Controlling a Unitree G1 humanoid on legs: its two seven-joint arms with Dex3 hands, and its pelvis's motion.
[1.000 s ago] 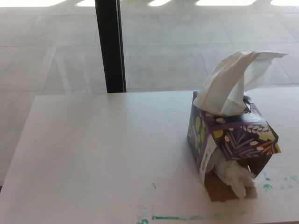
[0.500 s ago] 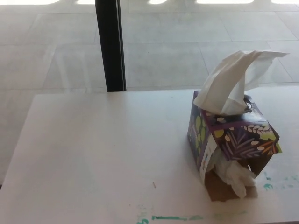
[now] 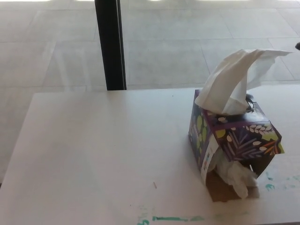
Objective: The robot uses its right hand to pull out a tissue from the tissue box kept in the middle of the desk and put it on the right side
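Tissue: a white sheet (image 3: 234,82) stood tall out of the top slot of the box, its peak leaning off toward picture right.
Box: the purple leaf-print tissue box (image 3: 234,138) sat on the pale tabletop (image 3: 93,154), toward its right part, tilted, with one lower flap torn open.
Loose wad: more crumpled tissue (image 3: 236,176) lay inside the box's open front, on its cardboard bottom.
Hands: neither showed clearly. A tiny dark speck sat at the right edge, too small to call a hand, so whether the right hand's fingers were apart or together, I could not tell; the left was out of the picture.
Tissue relative to the hand: with the right hand due in from picture right, the raised peak would be the nearest part to it, above the box.
Handling: feather-light, soft and easily torn, I judged; the box was light as well and might lift or tip with a pull.
Where to take hold: high on the upright fold, pinching both layers, then drawing straight up.
Stage: tissue not yet pulled.
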